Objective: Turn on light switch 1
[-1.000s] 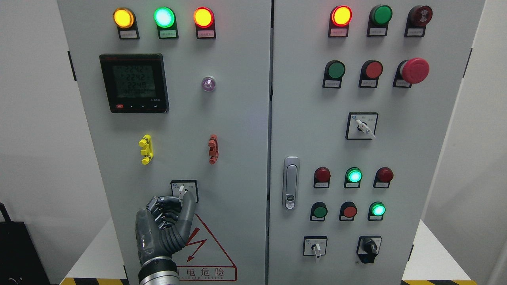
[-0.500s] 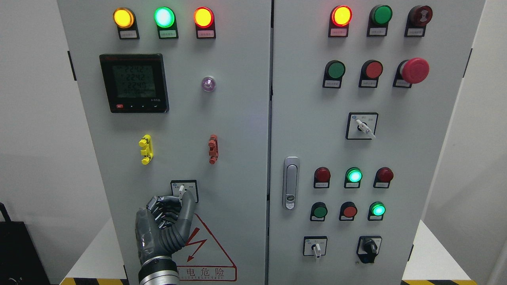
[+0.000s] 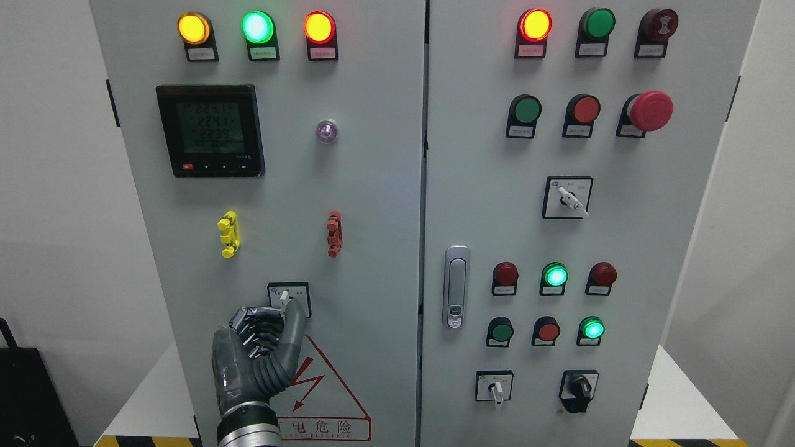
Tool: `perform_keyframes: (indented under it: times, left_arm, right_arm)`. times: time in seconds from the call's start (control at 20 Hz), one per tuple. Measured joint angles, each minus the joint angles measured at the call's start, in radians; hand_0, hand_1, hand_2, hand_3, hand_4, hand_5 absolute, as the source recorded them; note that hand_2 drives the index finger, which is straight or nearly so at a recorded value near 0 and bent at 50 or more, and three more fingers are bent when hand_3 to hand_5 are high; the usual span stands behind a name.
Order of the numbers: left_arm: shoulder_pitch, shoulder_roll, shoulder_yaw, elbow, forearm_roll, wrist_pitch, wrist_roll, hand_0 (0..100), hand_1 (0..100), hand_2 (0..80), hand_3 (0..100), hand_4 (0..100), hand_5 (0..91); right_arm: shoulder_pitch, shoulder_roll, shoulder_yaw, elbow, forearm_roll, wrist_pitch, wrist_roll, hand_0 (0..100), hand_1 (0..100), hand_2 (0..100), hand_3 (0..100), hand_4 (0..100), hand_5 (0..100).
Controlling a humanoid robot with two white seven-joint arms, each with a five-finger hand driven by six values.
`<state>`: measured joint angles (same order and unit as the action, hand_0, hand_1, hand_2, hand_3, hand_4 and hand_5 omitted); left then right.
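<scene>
I'm running the left hand (image 3: 261, 354) at lower-left centre of frame, arm coming up from the bottom edge; right arm isn't showing. The target, a rotary selector switch (image 3: 288, 299) w/ a small white lever, is sitting low on the left cabinet door (image 3: 372, 205), just above the red hazard triangle (image 3: 326, 388). The switch is lying directly above and slightly right of the palm, its lever pointing roughly up, tilted a bit left. The fingers (image 3: 254, 323) are curling in, thumb reaching up along the lever's right side, tips at the knob; I'm judging it as pinching the lever, tho actual contact is hard to confirm. Next move, I reckon, is a wrist twist about the switch's axis, straight out of the door. Containers: none in view, only the closed cabinet, latch handle (image 3: 456, 287) on the right door.
</scene>
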<state>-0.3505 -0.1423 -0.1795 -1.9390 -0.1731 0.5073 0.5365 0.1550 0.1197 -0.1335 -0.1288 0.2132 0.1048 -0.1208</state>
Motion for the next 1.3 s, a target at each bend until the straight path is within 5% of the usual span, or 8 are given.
perform_keyframes:
  times: [1.3]
  left_arm:
    - [0.004, 0.001, -0.001, 0.0, 0.0, 0.0, -0.009, 52, 58, 61.1, 82, 84, 80.3]
  right_arm:
    - [0.0, 0.0, 0.0, 0.0, 0.0, 0.0, -0.001, 5, 0, 0, 0, 0, 0]
